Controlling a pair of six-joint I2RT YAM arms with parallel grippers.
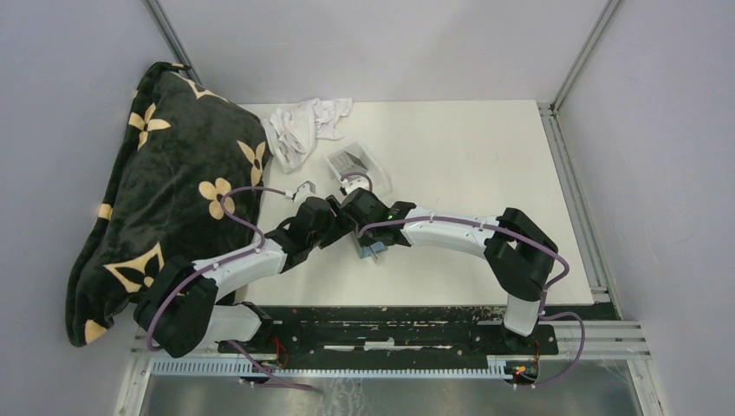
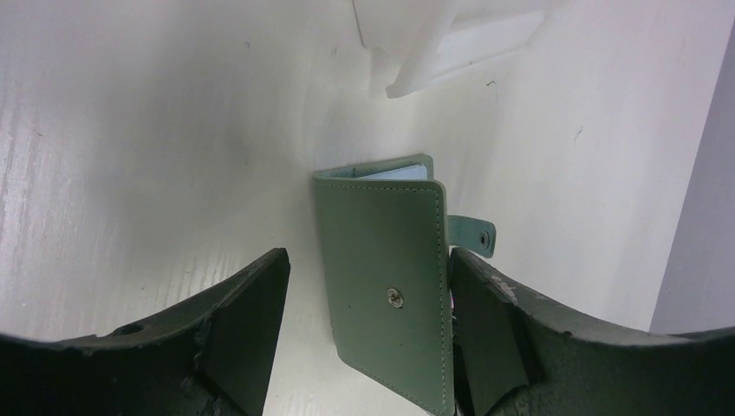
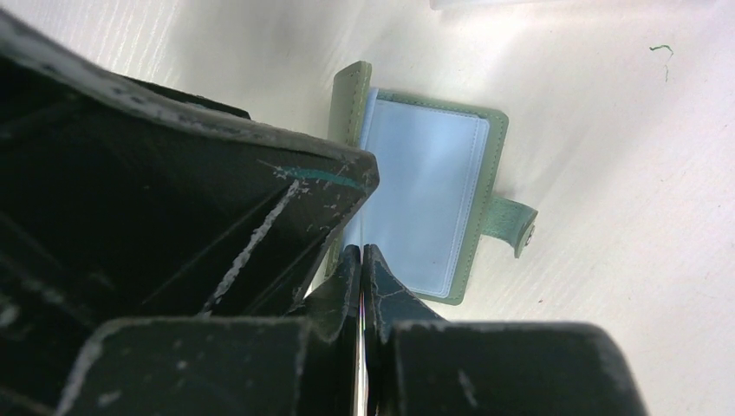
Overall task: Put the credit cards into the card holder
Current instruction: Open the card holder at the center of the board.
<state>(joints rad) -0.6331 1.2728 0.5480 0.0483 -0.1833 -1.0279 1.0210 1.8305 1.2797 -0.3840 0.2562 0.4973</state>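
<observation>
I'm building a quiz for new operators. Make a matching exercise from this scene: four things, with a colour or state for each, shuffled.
Things:
1. left gripper
2. right gripper
3. card holder
4. cloth

Descriptions:
A. white, crumpled
B. jaws open
C. grey-green, with a snap tab
D. jaws shut

Pairs: 1-B, 2-D, 3-C, 4-A

text: none legible | labels: none | numbers: none | signs: none
</observation>
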